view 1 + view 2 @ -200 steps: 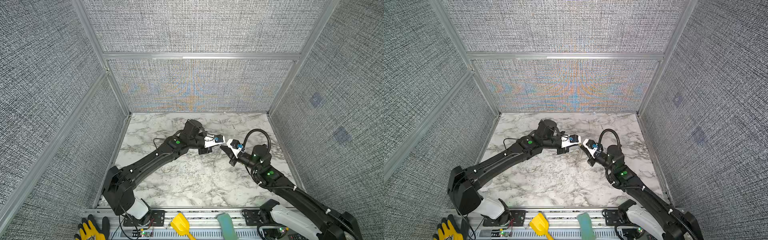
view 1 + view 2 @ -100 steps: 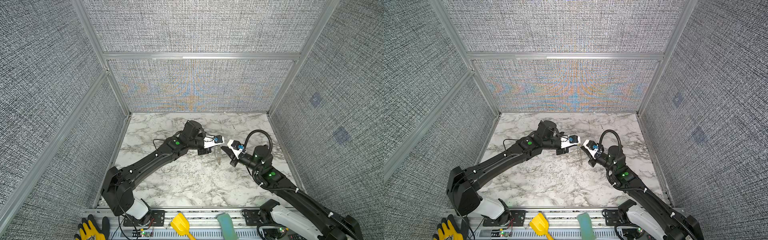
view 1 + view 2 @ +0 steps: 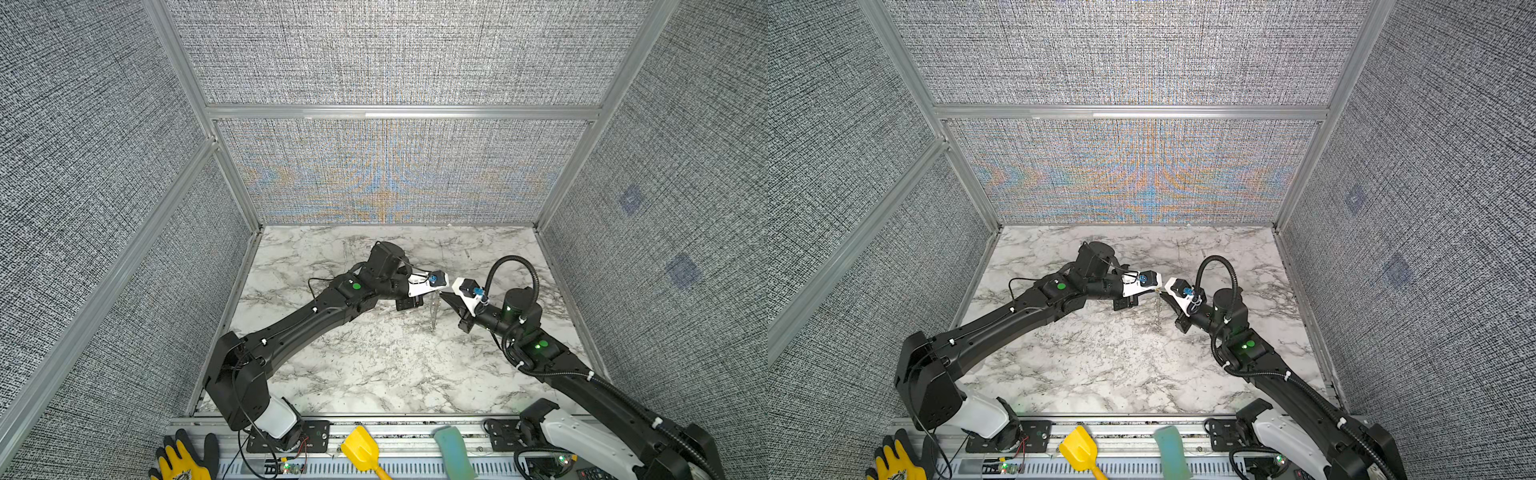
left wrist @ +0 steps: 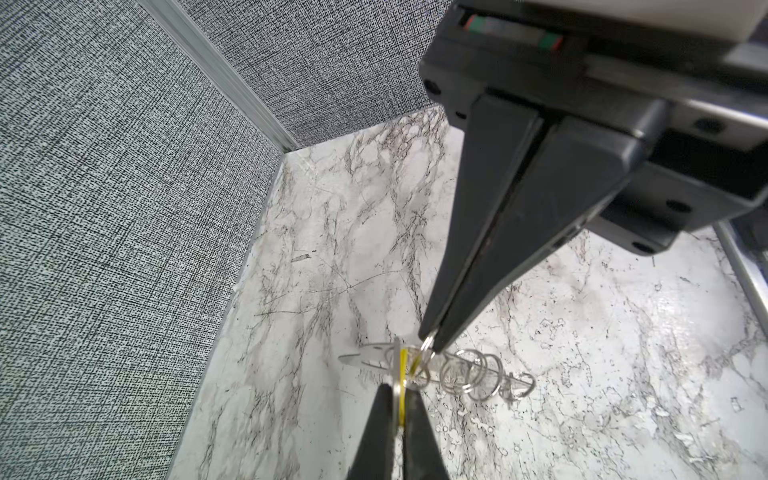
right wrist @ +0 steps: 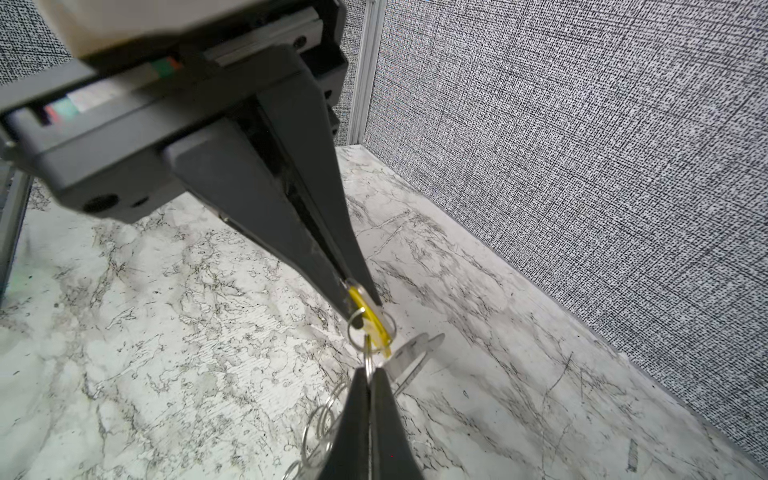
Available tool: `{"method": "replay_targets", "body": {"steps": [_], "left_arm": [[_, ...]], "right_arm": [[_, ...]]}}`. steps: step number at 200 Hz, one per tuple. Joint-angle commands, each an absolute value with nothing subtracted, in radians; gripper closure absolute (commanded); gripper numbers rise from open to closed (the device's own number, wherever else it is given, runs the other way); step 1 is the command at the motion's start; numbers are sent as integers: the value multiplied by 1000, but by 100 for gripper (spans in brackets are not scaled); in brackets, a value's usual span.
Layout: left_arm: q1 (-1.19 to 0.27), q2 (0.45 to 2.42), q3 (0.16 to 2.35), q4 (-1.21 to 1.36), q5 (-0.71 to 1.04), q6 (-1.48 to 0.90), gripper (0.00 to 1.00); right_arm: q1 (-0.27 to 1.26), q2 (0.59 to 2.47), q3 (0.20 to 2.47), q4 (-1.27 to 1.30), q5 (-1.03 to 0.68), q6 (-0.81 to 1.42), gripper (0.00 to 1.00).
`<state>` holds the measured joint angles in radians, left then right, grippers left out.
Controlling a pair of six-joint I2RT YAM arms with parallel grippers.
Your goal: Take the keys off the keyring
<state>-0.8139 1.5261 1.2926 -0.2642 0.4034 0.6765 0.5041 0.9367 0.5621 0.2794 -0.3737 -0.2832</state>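
Both grippers meet above the middle of the marble table (image 3: 374, 365). My left gripper (image 4: 400, 401) is shut on a key's round yellow-rimmed head (image 4: 402, 365). The key's flat grey blade (image 4: 365, 354) sticks out sideways. My right gripper (image 5: 368, 374) is shut on a small silver ring of the keyring (image 5: 356, 328), right next to the key head (image 5: 370, 318). The other rings hang as a chain (image 4: 469, 374) below the two tips. In both top views the chain (image 3: 433, 311) (image 3: 1158, 311) dangles between the left gripper (image 3: 432, 291) and the right gripper (image 3: 443, 295).
Grey fabric walls with aluminium posts close in the table on three sides. On the front rail lie a yellow scoop (image 3: 360, 451), a teal block (image 3: 453, 453) and a yellow-black glove (image 3: 183, 461). Both arms stretch in from the front corners.
Both grippers stay shut on the same things and hover at nearly the same spot. The chain still hangs between them.
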Motion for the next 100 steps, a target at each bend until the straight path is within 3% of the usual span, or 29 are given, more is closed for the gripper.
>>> {"method": "replay_targets", "body": {"steps": [1, 41, 68, 100], "left_arm": [[-815, 1523, 1308, -255, 422, 671, 100], [-814, 1528, 1318, -249, 419, 667, 100], [-814, 1526, 1321, -249, 417, 666, 100], [-815, 1524, 1321, -243, 413, 663, 100]], "right_arm": [[502, 939, 571, 274, -375, -273, 100], [499, 943, 580, 236, -362, -286, 100], [498, 933, 574, 230, -353, -295, 84], [494, 912, 562, 214, -348, -313, 77]]}}
